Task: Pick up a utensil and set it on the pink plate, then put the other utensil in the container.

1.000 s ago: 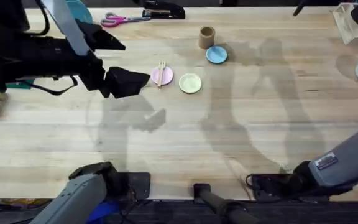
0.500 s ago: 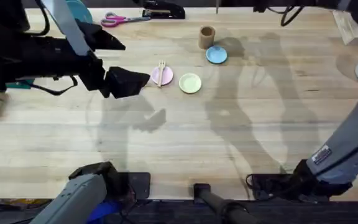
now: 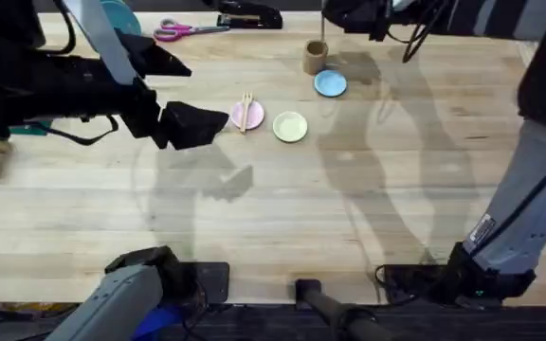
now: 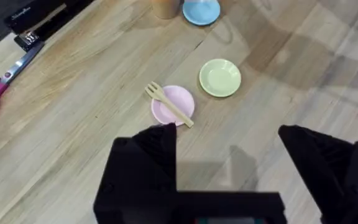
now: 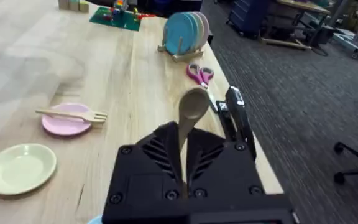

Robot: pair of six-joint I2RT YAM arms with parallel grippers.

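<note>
Right gripper (image 5: 182, 180) had swung in over the far tabletop (image 3: 349, 218) within the last second, clamped on the wooden spoon (image 5: 190, 121), now near the brown cup (image 3: 315, 55); drop-in likely next. Fork (image 4: 168, 106) lay across the pink plate (image 4: 174, 102), first step apparently done. Left gripper (image 4: 229, 155) hung open at the plate's 9 o'clock. Blue plate (image 3: 330, 83) touched the cup at 5 o'clock; yellow-green plate (image 3: 290, 126) just beside the pink one.
</note>
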